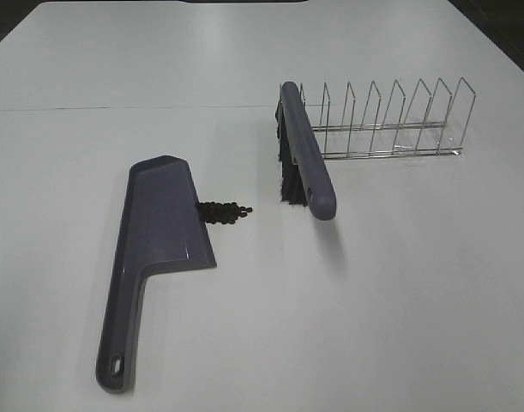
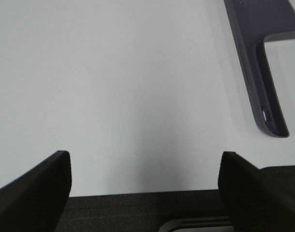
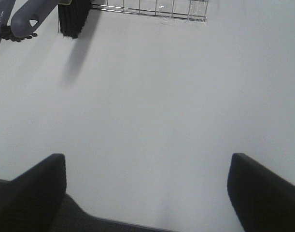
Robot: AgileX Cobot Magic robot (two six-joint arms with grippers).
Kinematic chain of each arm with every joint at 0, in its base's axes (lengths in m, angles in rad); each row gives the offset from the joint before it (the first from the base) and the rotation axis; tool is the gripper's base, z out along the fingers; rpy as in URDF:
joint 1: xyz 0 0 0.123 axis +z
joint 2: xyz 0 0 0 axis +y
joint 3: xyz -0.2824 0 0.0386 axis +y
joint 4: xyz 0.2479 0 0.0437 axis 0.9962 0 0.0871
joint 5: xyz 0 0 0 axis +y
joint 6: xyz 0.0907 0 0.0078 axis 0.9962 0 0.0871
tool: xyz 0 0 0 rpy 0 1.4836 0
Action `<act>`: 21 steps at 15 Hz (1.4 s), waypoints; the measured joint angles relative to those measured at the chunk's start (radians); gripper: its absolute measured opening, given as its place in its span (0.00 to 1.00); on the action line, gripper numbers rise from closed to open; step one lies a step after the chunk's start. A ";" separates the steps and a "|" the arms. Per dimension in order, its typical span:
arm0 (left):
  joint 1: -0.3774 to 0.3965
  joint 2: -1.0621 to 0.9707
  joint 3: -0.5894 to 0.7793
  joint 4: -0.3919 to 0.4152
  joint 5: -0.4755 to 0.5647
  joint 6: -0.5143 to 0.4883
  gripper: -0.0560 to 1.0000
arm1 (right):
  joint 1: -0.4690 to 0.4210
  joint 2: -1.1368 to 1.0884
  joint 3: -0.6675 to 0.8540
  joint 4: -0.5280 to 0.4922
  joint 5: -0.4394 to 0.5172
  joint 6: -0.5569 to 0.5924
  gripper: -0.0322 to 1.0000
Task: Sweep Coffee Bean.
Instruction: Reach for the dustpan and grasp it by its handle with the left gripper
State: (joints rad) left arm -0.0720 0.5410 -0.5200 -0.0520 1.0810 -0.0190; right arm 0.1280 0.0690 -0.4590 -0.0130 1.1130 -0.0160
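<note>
one white bench carries everything. a wire rack stands toward the back right, its upright loops forming a row of slots. the purple dustpan lies flat at left centre, handle toward the front. its handle has a hang hole at the end. the purple brush stands on its dark bristles at the rack's left end, handle slanting forward; whether it touches the rack is unclear.

the beans are tiny, dark brown-black ovals in a tight heap on the bench. they sit against the dustpan's right edge, between dustpan and brush, outside the pan. single beans are too small to count.

the left wrist view cuts the dustpan to its handle. the right wrist view shows only the brush's bristles and handle tip, the rack's base, a few beans and part of the dustpan's edge.

the left end effector and right end effector are each spread wide over bare bench, gripping nothing.
</note>
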 joint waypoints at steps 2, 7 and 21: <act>0.000 0.061 0.000 0.000 0.000 0.000 0.77 | 0.000 0.000 0.000 0.000 0.000 0.000 0.80; 0.000 0.227 0.000 0.081 -0.002 -0.124 0.77 | 0.000 0.000 0.000 -0.001 0.000 0.000 0.80; -0.095 0.773 -0.193 -0.094 -0.153 -0.291 0.77 | 0.000 0.000 0.000 -0.002 0.000 0.000 0.80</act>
State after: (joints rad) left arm -0.1670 1.3140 -0.7130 -0.1460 0.9280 -0.3100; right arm 0.1280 0.0690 -0.4590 -0.0150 1.1130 -0.0160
